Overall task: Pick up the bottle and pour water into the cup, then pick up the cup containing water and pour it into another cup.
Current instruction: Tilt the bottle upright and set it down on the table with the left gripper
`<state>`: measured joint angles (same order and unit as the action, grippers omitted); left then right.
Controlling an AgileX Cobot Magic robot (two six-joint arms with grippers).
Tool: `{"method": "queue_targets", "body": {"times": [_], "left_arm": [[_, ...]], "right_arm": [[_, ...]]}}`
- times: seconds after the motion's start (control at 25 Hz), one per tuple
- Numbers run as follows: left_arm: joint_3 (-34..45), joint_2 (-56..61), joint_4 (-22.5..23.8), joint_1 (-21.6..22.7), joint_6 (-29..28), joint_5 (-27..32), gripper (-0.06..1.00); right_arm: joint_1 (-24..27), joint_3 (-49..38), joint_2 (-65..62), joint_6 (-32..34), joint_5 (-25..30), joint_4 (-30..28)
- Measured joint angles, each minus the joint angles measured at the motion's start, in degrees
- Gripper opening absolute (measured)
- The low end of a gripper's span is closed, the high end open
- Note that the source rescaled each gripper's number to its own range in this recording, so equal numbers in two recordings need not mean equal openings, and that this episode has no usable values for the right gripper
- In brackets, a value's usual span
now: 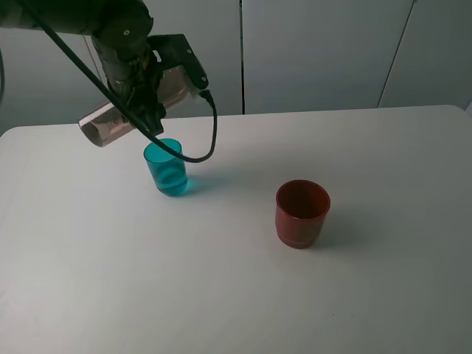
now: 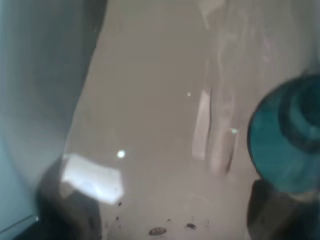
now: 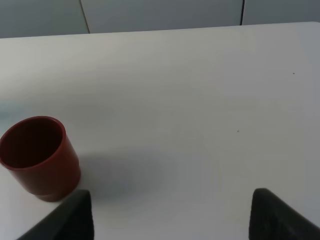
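The tall slim bottle of smoky grey-brown transparent plastic [image 1: 103, 127] is up in the air at the back left of the white tabletop [image 1: 221, 295], grasped by the fingers of the left gripper [image 1: 140, 103], which are clenched round its body. Its wall is clear enough that the light background shows through it, with pale glints along its length. Its long axis lies close to level, tilted a little. The broad round end sits lower and to the left, and the rest rises to the right behind the dark gripper body. The neck is hidden there, so its direction cannot be told. In the left wrist view the bottle [image 2: 150, 100] fills nearly the whole picture as a brownish blur.

The small translucent teal-blue plastic tumbler [image 1: 167, 168] stands upright on the tabletop just below the gripper. The bottle's low end hangs to the left of its rim, not over it. A black cable [image 1: 210, 140] loops down from the arm across the front of the tumbler's rim. The tumbler [image 2: 287, 140] also shows at the edge of the left wrist view.

The wider, squat translucent red-brown cup with a stepped base [image 1: 302, 214] stands upright, well apart to the right and nearer the front.

The right gripper [image 3: 172, 220] hangs over bare tabletop beside the red-brown cup [image 3: 37, 157], its fingers spread wide and holding nothing.
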<state>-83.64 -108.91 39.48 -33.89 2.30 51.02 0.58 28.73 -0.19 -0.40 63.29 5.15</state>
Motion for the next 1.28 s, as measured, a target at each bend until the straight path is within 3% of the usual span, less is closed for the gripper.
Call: {"method": "queue_targets", "body": {"times": [0.32,0.64,0.92,1.28], "left_arm": [[0.00,4.71,-2.02,3.28,-4.30,-4.90,0.02],[1.48,7.80,-8.63,9.78,-4.78,-13.53,0.02],[8.96,9.94,-14.00,16.99,-5.42,-27.93,0.02],[22.52,10.06,-17.15,26.85,-9.63,-55.95,0.02]], "right_arm": [[0.00,0.00,0.00,0.40,0.00,0.00],[0.00,0.00,0.00,0.00,0.00,0.00],[0.00,0.00,0.00,0.00,0.00,0.00],[0.00,0.00,0.00,0.00,0.00,0.00]]}}
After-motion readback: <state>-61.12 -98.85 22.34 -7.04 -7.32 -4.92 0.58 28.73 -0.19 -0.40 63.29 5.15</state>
